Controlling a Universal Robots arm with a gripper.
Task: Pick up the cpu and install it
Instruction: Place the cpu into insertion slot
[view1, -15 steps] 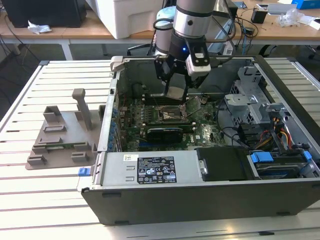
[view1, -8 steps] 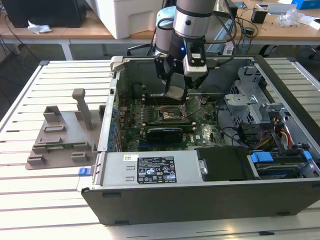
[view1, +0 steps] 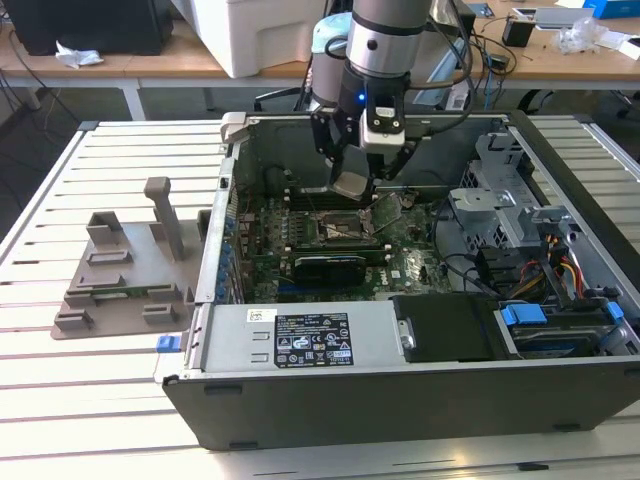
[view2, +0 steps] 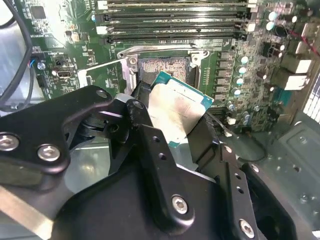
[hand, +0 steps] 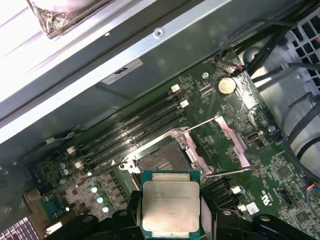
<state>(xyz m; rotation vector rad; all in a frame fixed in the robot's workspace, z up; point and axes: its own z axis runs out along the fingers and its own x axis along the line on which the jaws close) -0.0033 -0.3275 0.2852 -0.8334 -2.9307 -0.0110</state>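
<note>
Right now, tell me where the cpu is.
In the first wrist view, the cpu is clamped in the gripper, held over the motherboard near its open socket.

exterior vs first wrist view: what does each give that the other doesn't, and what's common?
Exterior view: the grey holder on the slatted table, the whole open computer case and the arm reaching down into it.
First wrist view: the cpu close up, silvery top facing the camera, held by the gripper with jaws shut on its sides, not yet in the empty socket; also the coin battery.
Both: the socket with its frame lifted, and the memory slots.
</note>
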